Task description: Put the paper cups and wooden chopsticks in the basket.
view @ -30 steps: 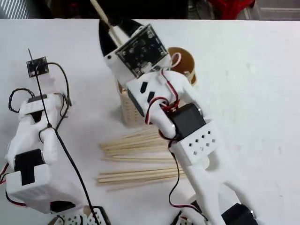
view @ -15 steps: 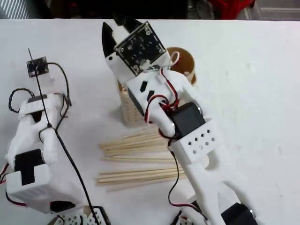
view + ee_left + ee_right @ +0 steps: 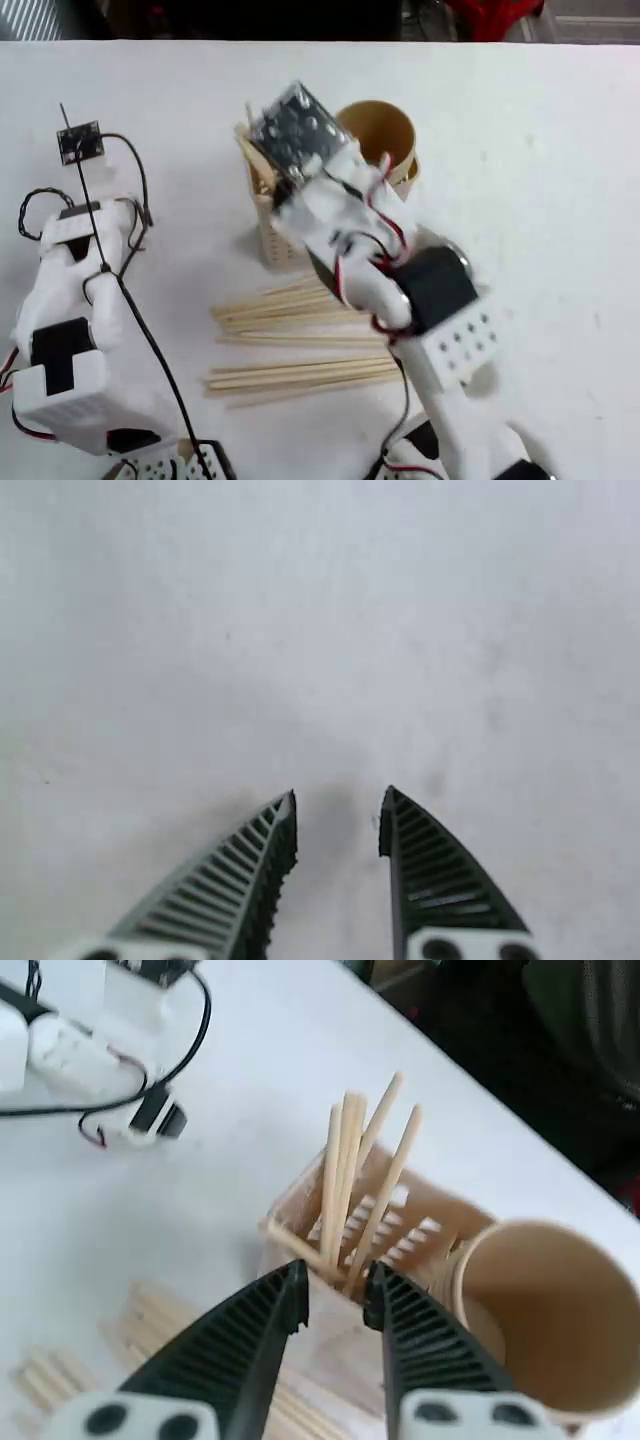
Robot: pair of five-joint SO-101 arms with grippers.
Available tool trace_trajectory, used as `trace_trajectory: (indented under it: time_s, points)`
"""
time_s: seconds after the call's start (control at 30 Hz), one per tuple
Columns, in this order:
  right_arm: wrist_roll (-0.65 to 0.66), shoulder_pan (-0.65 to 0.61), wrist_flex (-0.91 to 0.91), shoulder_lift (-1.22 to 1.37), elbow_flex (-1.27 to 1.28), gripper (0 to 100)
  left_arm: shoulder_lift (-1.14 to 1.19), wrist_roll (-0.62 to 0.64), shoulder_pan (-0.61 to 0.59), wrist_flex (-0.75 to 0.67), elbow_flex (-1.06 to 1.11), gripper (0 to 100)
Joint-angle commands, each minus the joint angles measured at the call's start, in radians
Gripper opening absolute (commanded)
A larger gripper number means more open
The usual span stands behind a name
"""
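High view. Find basket mid-table, partly under right arm. See paper cup upright at its far right corner; in or beside, cannot tell. Note loose chopsticks piled flat just near of basket, and left arm folded at left.

Left wrist view. See left gripper narrowly parted, holding nothing, over bare table.

Right wrist view. See right gripper narrowly parted, empty, above basket. Note standing chopsticks tilted inside.

Tan paper cup is standing upright at one end of woven basket; several chopsticks are leaning inside. More sticks are lying flat in loose pile on table, nr basket.
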Motion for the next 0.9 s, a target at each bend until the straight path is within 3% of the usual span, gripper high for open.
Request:
trace_trajectory:
  time_s: [0.0,0.17,0.3,0.5,0.7,0.87]
  points:
    - [0.078,-0.001,0.111,-0.056,0.031,13.9,-0.005,-0.014,0.012,-0.017,-0.025,15]
    - [0.276,-0.022,0.097,-0.064,0.361,14.2,-0.005,-0.014,0.012,-0.017,-0.025,15]
    - [0.402,-0.12,-0.05,-0.062,0.689,14.1,-0.005,-0.014,0.012,-0.017,-0.026,15]
    - [0.428,-0.222,-0.232,-0.054,0.908,14.1,-0.005,-0.014,0.012,-0.017,-0.025,15]
    - [0.457,-0.298,-0.185,-0.061,0.987,4.8,-0.005,-0.014,0.012,-0.017,-0.026,15]
    - [0.463,-0.308,-0.113,-0.064,0.991,3.5,-0.005,-0.014,0.012,-0.017,-0.026,15]
